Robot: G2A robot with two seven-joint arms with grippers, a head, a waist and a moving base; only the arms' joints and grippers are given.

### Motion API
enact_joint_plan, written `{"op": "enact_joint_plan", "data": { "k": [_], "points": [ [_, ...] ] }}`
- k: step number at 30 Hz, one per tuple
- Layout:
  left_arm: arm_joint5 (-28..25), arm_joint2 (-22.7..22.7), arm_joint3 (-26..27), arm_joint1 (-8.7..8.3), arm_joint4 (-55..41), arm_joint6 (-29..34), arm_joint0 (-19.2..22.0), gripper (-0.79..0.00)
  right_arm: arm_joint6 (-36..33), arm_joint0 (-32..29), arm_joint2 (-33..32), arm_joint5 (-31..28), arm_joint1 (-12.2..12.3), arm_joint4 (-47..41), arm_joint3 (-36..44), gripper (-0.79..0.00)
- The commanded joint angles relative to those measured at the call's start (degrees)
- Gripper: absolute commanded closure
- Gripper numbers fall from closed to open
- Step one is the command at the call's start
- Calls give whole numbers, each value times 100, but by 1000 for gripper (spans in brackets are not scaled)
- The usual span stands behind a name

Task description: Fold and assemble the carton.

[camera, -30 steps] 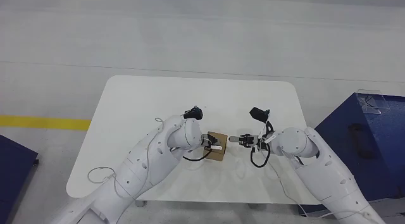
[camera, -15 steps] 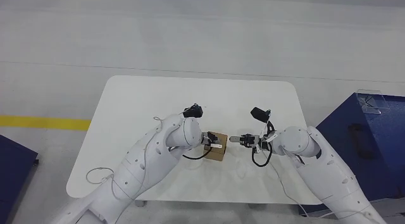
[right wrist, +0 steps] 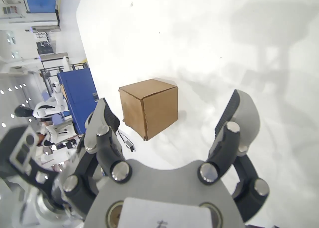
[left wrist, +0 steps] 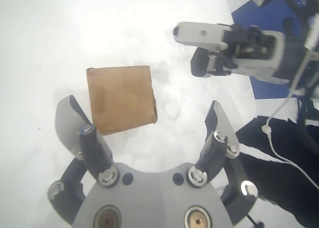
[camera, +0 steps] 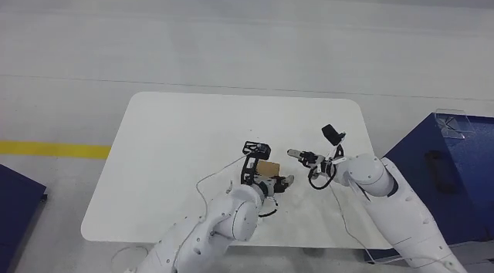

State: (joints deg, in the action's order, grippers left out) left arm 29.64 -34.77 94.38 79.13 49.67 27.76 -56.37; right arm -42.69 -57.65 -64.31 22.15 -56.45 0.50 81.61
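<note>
A small brown carton, closed into a cube, stands on the white table near its front middle. In the left wrist view the carton sits just beyond my left gripper, close to one finger; the jaws are wide open and hold nothing. From above, my left gripper hangs at the carton's near right side. My right gripper is open, a short way right of the carton. The right wrist view has the carton ahead of that open gripper, untouched.
A blue cabinet stands off the table's right edge. A thin white cable trails over the table left of the carton. The table's far half and left side are bare.
My left arm has swung from the carton's left side round to its near side, and its gripper is still open. The right gripper has drawn back a little, away from the carton.
</note>
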Motion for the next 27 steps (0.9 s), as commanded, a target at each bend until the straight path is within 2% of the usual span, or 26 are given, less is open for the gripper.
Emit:
{"op": "enact_joint_plan", "data": {
  "k": [1, 3, 6, 8, 14, 16, 18, 22, 27],
  "points": [
    [119, 142, 456, -117, 1149, -800, -657, -785, 92, -56, -35, -11, -19, -190, -6, -785],
    [253, 236, 654, -190, 1831, -1194, -1048, -785, 219, -112, -53, -12, -44, -365, 6, -785],
    [428, 303, 618, -253, 2850, -1601, -1318, -785, 221, -136, -35, -21, -60, -461, 28, -785],
    [456, 350, 471, -248, 3291, -1617, -1356, -785, 221, -136, -35, -21, -60, -461, 28, -785],
    [456, 350, 471, -248, 3291, -1617, -1356, -785, 296, -201, -25, -42, -66, -435, 53, -785],
    [562, 343, 322, -252, 3695, -1964, -1398, -785, 387, -241, -56, 8, -72, -464, 73, -785],
    [739, 453, 59, -205, 4003, -2155, -1492, -785, 486, -289, -102, 24, -73, -475, 75, -785],
    [803, 491, -514, -41, 3857, -2650, -1416, -785, 518, -359, -179, 62, -76, -559, 64, -785],
    [523, 436, -1181, 199, 3150, -3129, -1214, -785, 508, -362, -182, 77, -77, -549, 61, -785]
  ]
}}
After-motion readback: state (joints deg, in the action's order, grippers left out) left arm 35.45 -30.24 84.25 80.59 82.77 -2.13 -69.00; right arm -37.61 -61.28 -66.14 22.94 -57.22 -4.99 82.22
